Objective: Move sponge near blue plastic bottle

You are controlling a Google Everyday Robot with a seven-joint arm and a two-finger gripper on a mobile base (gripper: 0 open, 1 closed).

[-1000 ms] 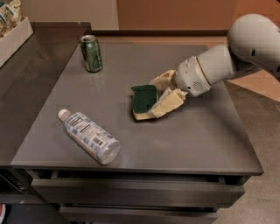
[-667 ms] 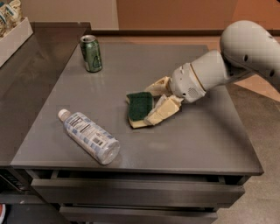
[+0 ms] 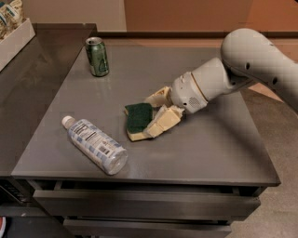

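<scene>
Gripper [image 3: 156, 114] sits near the middle of the table, its two tan fingers [image 3: 163, 122] slightly open and opening around the right part of the sponge [image 3: 138, 117], one finger on the far side and one on the near side, so the sponge is being released. Compared with a second ago, the white arm [image 3: 251, 56] has swung left and nearer, and the sponge has travelled with it. The sponge now lies left of centre, green face up and slightly tilted, with its pale foam edge showing at the near side. The gap to the blue plastic bottle [image 3: 95, 145] has shrunk, yet the two are not touching. The bottle lies on its side near the front left edge, cap pointing far left, and has not moved. I judge the carry to be well along, with only the rest of the release remaining. Around this, a tan wall [image 3: 186, 14] runs across the back and brownish floor [image 3: 279, 153] shows on the right. The grey table [image 3: 209, 148] is smooth and flat, with drawers [image 3: 139, 202] below its front edge. A darker side counter [image 3: 32, 79] adjoins on the left, bearing a white bin [image 3: 14, 42] at the far corner. A green soda can [image 3: 97, 56] stands upright at the table's far left, well apart from the sponge.
</scene>
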